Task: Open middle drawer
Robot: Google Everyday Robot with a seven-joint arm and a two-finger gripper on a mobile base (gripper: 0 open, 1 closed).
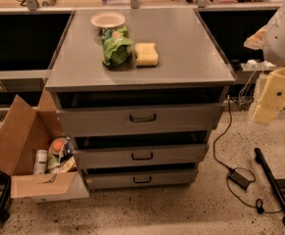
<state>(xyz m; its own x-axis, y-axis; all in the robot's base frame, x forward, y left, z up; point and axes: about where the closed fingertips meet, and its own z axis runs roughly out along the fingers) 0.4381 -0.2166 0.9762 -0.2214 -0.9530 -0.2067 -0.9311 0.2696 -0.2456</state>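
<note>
The jaws are wide apart. The gripper (270, 103) hangs at the 3 o'clock edge of the view, a cream block below the white arm (283, 31), apart from the cabinet (191, 58) and holding nothing.

The middle drawer (103, 157) lies toward its 8 o'clock, low in the stack. It has a grey, flat front of medium height with a small dark bar handle (142, 155) at its centre and a dark gap along its top edge, so it looks barely ajar and the pull seems still to be made.

The chief risk, as I judge it, is the wrong handle. The top drawer (93, 121), at 12 o'clock from the target, is taller, wider and juts forward, so a reach from above could catch its lip or bar. The bottom drawer (107, 180) sits just below, at 6 o'clock. An off-centre pull might skew the drawer.

A jolt could shift the bowl (107, 19), green bag (115, 47) and sponge (146, 54) on the surface. The floor cable (219, 153) at 4 o'clock could snag the base, and the cardboard box (19, 136) crowds the 8 o'clock corner.
</note>
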